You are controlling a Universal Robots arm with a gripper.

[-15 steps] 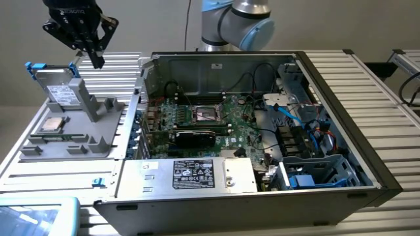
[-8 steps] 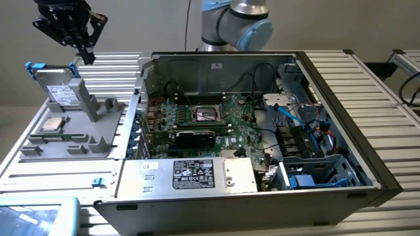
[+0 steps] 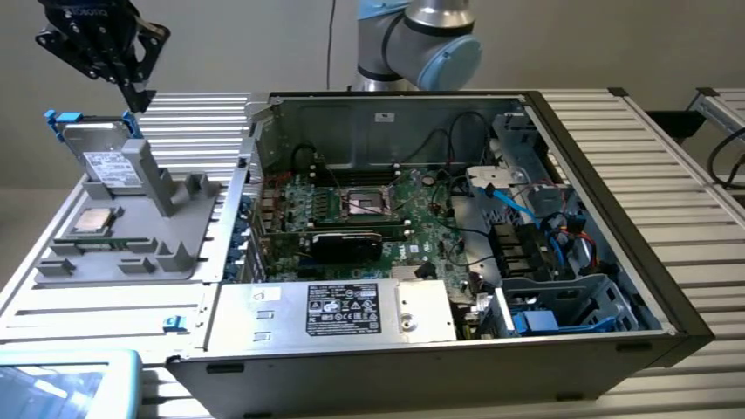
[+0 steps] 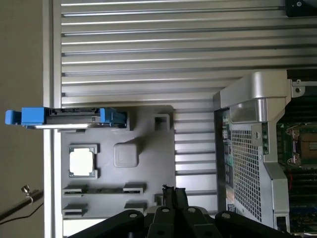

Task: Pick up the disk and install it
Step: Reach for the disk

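The disk stands on edge in a slot of the grey fixture at the exterior view's left, grey-silver with a white label and a bright blue carrier. From the wrist view I look down on the disk edge-on, blue tabs at both ends. My gripper hangs in the air above the fixture, to the right and in front of the disk, touching nothing. Its black fingers sit close together, shut and empty, some way from the disk across the fixture.
The open computer case lies beside the fixture, with its motherboard exposed, a silver box with a black label in front and a drive cage at the exterior view's right. A square silver chip rests in the fixture. All stands on a slatted metal table.
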